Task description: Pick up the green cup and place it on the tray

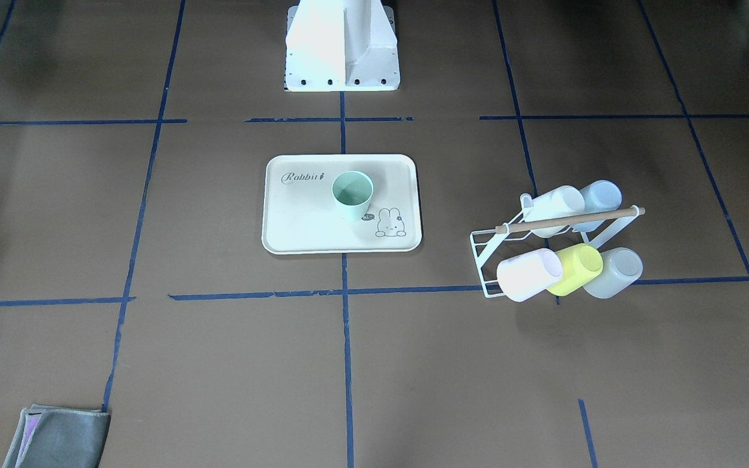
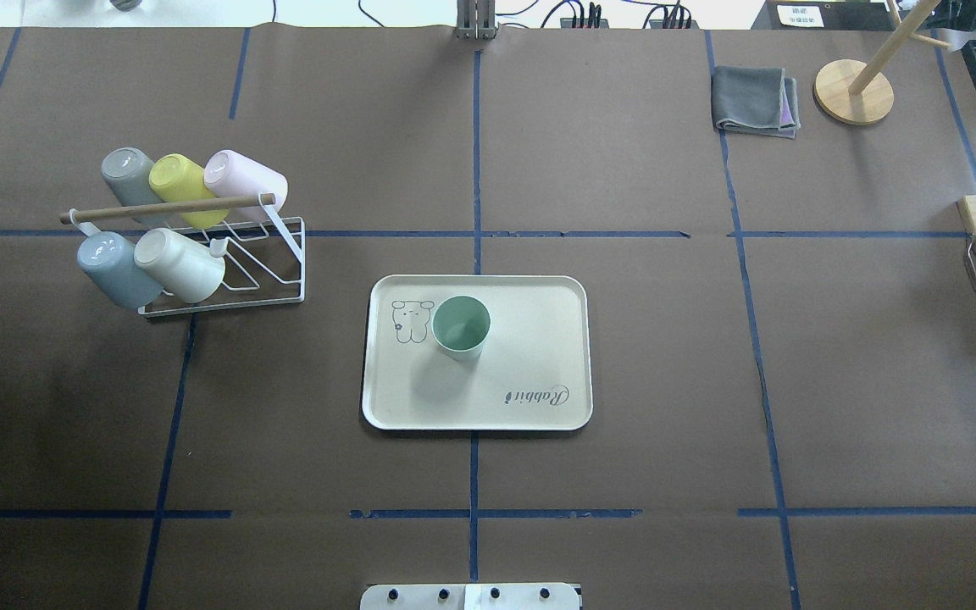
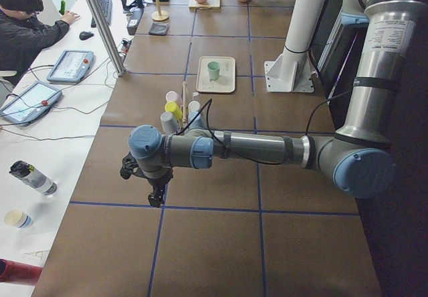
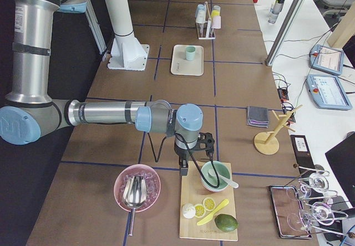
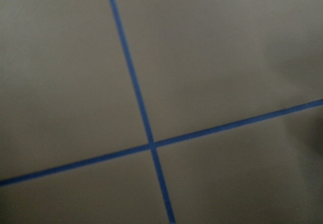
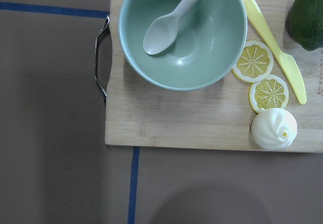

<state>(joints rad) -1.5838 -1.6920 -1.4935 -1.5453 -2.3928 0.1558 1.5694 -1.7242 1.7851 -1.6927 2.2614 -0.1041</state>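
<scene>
Green cup (image 2: 461, 327) stands upright, mouth up, on the tray (image 2: 530, 381), in the half w/ the bunny drawing, just beside it & clear of the rim. Judging by that, the place step looks done; nothing grips the cup. Left gripper (image 3: 156, 200) hangs over bare table (image 5: 227, 57) toward the robot's left end, well apart from the tray. It shows only in the side view, so can't tell if its jaws are spread or pressed together. Right gripper (image 4: 183, 171) hovers toward the right end, at the edge of a wooden board (image 6: 176, 128) w/ a green bowl (image 6: 202, 52). Again side view only, so can't tell. Other cups sit on the wire rack (image 2: 302, 275), apart from the tray. Next move, prob.: nothing more for the cup; just confirm it sits stable & park both arms away from the tray.
</scene>
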